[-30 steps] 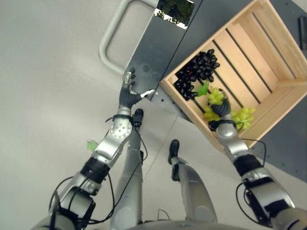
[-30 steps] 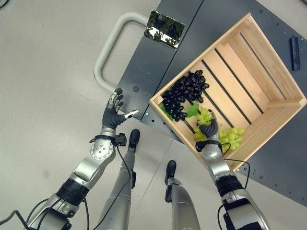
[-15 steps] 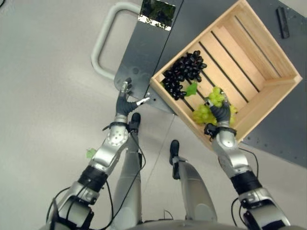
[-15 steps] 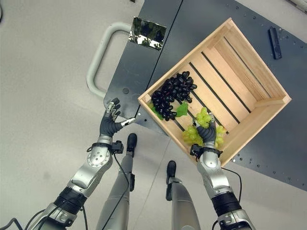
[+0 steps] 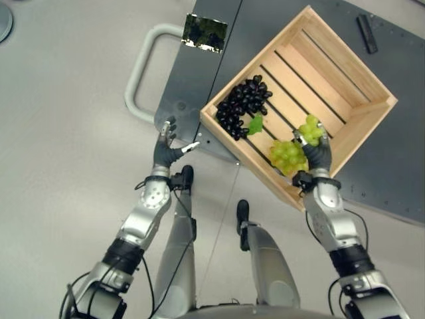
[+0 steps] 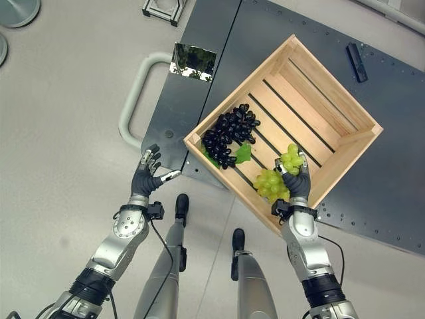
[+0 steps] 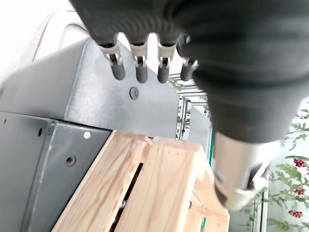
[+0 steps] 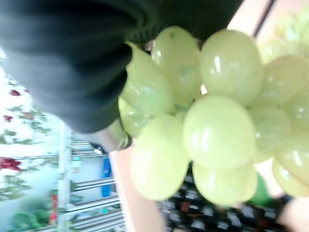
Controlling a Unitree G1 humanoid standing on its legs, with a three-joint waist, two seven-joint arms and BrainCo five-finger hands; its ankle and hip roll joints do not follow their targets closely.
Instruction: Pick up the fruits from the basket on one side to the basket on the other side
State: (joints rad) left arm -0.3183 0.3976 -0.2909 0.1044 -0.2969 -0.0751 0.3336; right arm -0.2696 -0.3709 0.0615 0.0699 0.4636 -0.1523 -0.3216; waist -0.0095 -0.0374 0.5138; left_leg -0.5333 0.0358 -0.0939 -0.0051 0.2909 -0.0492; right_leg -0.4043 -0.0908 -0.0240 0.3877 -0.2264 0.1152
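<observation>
The right hand (image 6: 297, 181), fingers clamped on green grapes (image 6: 273, 181), has lifted them toward the crate (image 6: 345, 150) rim at centre right; left hand (image 6: 145, 175) fingers apart, idle.

Pale slatted wood crate (image 6: 332, 156), glossy green grapes (image 6: 272, 183)
</observation>
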